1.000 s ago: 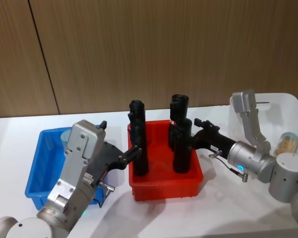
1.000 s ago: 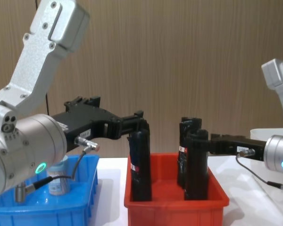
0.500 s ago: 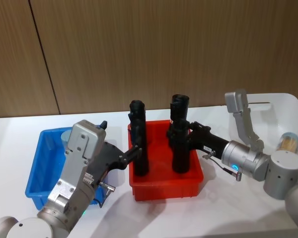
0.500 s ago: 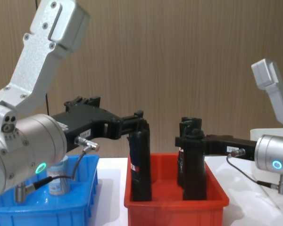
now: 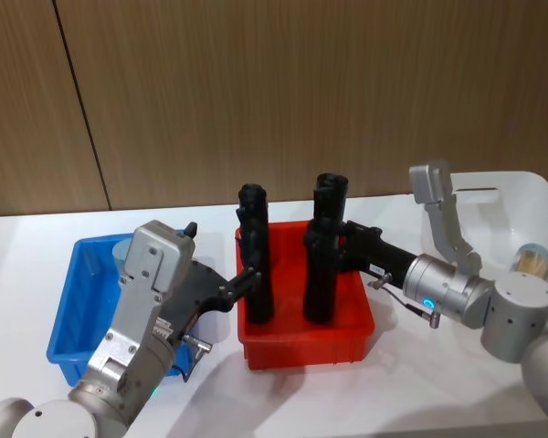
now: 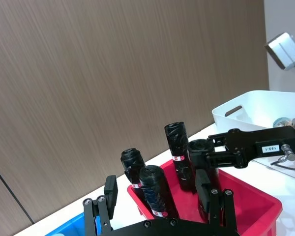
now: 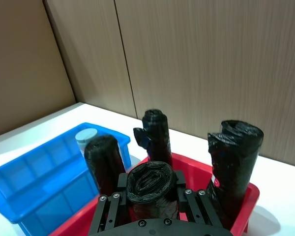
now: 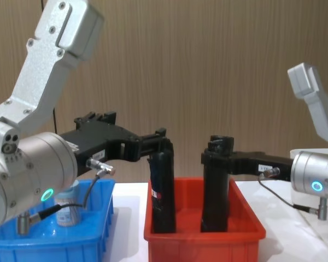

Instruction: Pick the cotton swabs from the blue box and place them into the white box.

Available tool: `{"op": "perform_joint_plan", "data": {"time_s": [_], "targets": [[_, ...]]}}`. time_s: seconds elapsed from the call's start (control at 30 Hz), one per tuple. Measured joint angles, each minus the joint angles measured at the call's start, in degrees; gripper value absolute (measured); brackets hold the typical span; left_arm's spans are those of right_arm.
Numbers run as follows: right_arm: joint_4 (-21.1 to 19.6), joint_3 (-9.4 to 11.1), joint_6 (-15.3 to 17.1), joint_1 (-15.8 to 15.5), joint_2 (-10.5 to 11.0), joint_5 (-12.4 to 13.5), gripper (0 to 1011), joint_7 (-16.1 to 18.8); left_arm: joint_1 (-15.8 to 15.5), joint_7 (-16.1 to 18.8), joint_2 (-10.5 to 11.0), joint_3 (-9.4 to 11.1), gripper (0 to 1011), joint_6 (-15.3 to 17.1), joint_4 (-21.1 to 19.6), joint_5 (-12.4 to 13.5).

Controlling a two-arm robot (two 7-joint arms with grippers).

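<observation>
- Your right gripper (image 5: pixel 321 245) is closing around the top of a black roll (image 5: pixel 317 283) standing in the red bin (image 5: pixel 306 342); the right wrist view shows the roll's crumpled end (image 7: pixel 150 187) between both fingers.
- Your left gripper (image 8: pixel 163 143) hovers at the red bin's left side with its fingers (image 6: pixel 203 191) spread and nothing between them.
- One jar of cotton swabs (image 5: pixel 532 260) already sits in the white box (image 5: pixel 507 187) at the table's right edge, so that part looks done.
- Another jar (image 8: pixel 67 210) stands in the blue box (image 5: pixel 68 315) near its back wall, at the table's left edge; it is yet to be moved.
- Neither gripper is on a swab jar, so I judge the task only partly complete.
- The rolls carry red-and-white bands (image 6: pixel 176 158), and the right gripper has a small white tag (image 6: pixel 269 148); neither can be read.
</observation>
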Motion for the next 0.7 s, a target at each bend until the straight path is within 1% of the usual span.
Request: {"op": "perform_joint_plan", "data": {"time_s": [0.1, 0.2, 0.27, 0.3, 0.33, 0.37, 0.43, 0.47, 0.5, 0.53, 0.6, 0.7], "targets": [[-2.3, 0.1, 0.7, -0.9, 0.3, 0.2, 527, -0.5, 0.0, 0.0, 0.0, 0.0, 1000, 0.0, 0.0, 0.0], [-7.2, 0.3, 2.1, -2.8, 1.1, 0.3, 508, -1.7, 0.0, 0.0, 0.0, 0.0, 1000, 0.0, 0.0, 0.0], [-9.4, 0.4, 2.7, -3.6, 1.4, 0.4, 497, -2.3, 0.0, 0.0, 0.0, 0.0, 1000, 0.0, 0.0, 0.0], [-11.9, 0.6, 3.4, -4.5, 1.8, 0.6, 487, -3.0, 0.0, 0.0, 0.0, 0.0, 1000, 0.0, 0.0, 0.0], [-11.9, 0.6, 3.4, -4.5, 1.8, 0.6, 487, -3.0, 0.0, 0.0, 0.0, 0.0, 1000, 0.0, 0.0, 0.0], [-14.2, 0.8, 4.1, -5.4, 2.2, 0.7, 476, -3.7, 0.0, 0.0, 0.0, 0.0, 1000, 0.0, 0.0, 0.0], [-17.7, 1.1, 5.1, -6.7, 2.9, 0.8, 463, -4.9, 0.0, 0.0, 0.0, 0.0, 1000, 0.0, 0.0, 0.0], [-20.2, 1.3, 5.7, -7.5, 3.3, 0.9, 461, -5.8, 0.0, 0.0, 0.0, 0.0, 1000, 0.0, 0.0, 0.0], [-20.2, 1.3, 5.7, -7.5, 3.3, 0.9, 457, -5.8, 0.0, 0.0, 0.0, 0.0, 999, 0.0, 0.0, 0.0], [-21.3, 1.4, 6.0, -7.9, 3.5, 1.0, 447, -6.2, 0.0, 0.0, 0.0, 0.0, 1000, 0.0, 0.0, 0.0], [-25.5, 1.9, 7.1, -9.3, 4.3, 1.1, 436, -7.9, 0.0, 0.0, 0.0, 0.0, 1000, 0.0, 0.0, 0.0], [-28.8, 2.3, 7.9, -10.4, 5.0, 1.2, 416, -9.3, 0.0, 0.0, 0.0, 0.0, 1000, 0.0, 0.0, 0.0]]}}
